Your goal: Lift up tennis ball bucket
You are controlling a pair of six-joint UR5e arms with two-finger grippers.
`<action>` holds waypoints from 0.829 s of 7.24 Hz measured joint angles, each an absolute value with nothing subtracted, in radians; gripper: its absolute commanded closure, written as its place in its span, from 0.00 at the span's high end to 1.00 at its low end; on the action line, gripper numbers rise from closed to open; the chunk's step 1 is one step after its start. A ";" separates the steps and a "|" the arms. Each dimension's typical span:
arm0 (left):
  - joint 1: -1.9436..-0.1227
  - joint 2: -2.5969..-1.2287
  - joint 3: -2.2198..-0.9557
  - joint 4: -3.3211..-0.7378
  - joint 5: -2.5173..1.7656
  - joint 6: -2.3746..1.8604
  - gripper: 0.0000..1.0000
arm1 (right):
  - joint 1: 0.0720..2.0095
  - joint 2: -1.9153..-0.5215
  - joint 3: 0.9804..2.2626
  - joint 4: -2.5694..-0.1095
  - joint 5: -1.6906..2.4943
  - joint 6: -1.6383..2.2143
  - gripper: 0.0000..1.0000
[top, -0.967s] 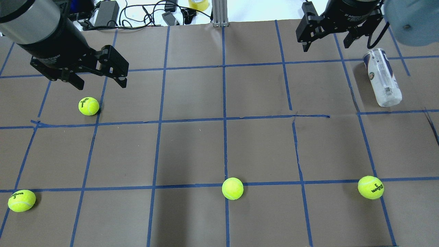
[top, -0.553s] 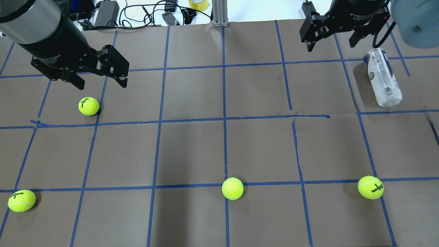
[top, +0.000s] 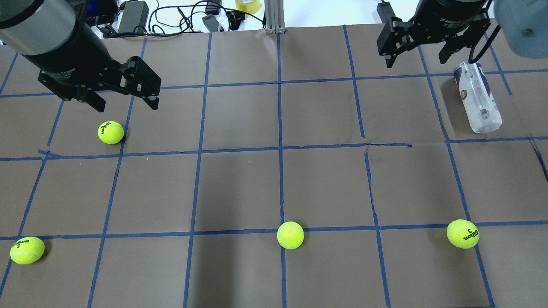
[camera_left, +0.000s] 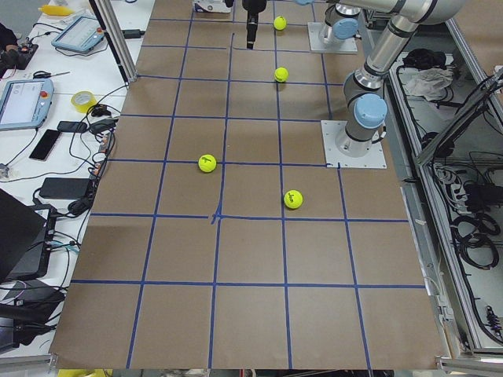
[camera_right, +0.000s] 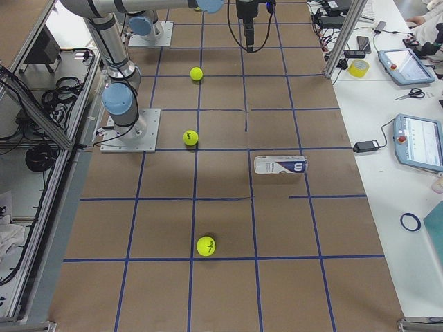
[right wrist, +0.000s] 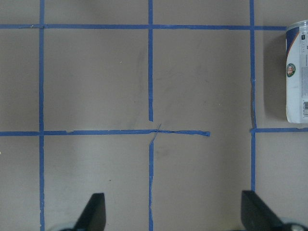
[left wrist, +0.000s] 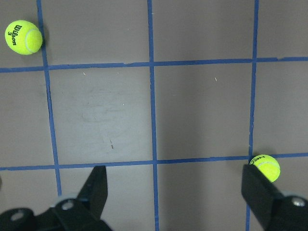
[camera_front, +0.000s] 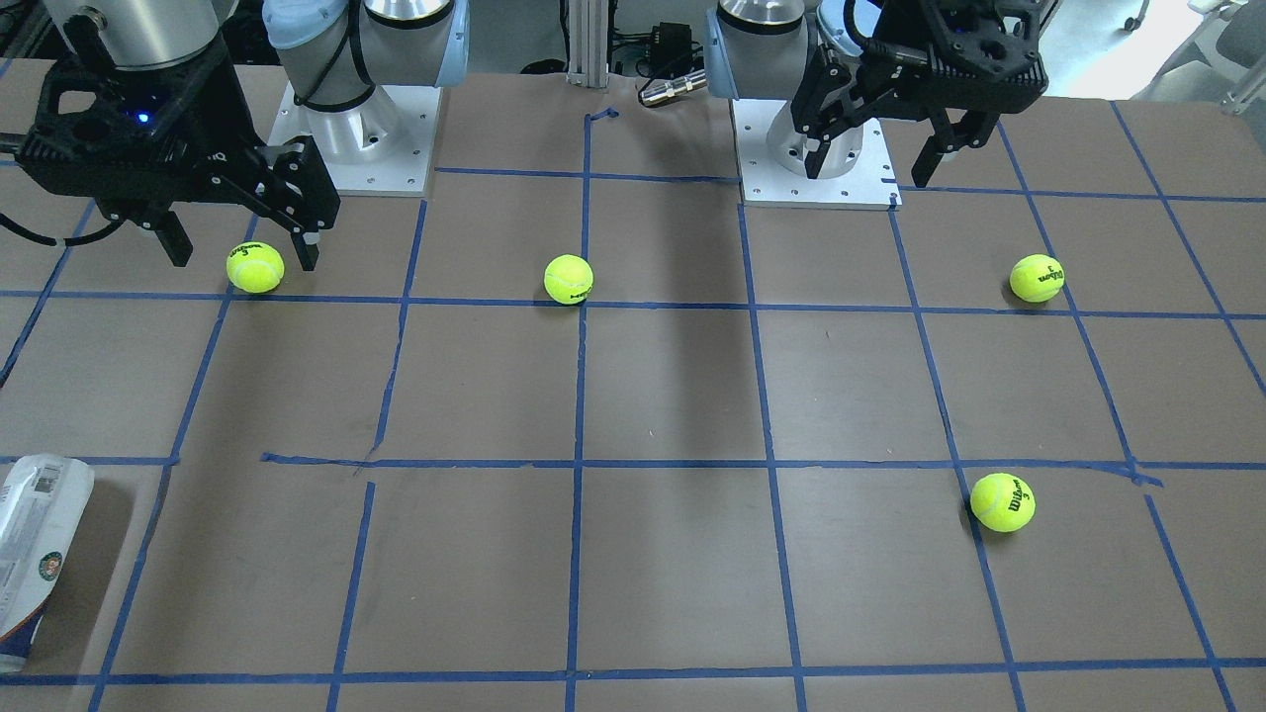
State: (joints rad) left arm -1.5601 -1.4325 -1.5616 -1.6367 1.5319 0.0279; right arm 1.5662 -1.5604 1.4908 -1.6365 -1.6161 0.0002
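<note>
The tennis ball bucket (top: 477, 98) is a clear can with a white and navy label. It lies on its side at the table's far right, and also shows in the front view (camera_front: 35, 554), the right side view (camera_right: 280, 164) and at the right wrist view's right edge (right wrist: 297, 72). My right gripper (top: 415, 60) is open and empty, high above the table, to the left of the can's far end and apart from it. My left gripper (top: 126, 105) is open and empty, hovering above the table's left side near a tennis ball (top: 111, 132).
Three more yellow-green tennis balls lie on the brown, blue-taped table, at near left (top: 27, 250), near middle (top: 290, 235) and near right (top: 463, 233). Cables and a power adapter (top: 132, 15), a tape roll (top: 248, 5) and a metal post (top: 274, 17) line the far edge.
My right gripper has shifted a little to the right, toward the can, still open. The left arm, the can and the balls have not moved.
</note>
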 measured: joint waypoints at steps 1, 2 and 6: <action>-1.560 -1.432 -1.562 -1.637 1.533 0.029 1.00 | 1.553 -1.546 1.490 -1.622 -1.613 0.005 1.00; -1.560 -1.432 -1.562 -1.637 1.534 0.029 1.00 | 1.540 -1.499 1.481 -1.623 -1.610 0.006 1.00; -1.559 -1.431 -1.562 -1.636 1.532 0.029 1.00 | 1.388 -1.298 1.409 -1.711 -1.610 0.007 1.00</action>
State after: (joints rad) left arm -1.5588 -1.4312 -1.5616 -1.6358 1.5316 0.0291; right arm 1.3879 -1.2985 1.4093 -1.7110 -1.6104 0.0067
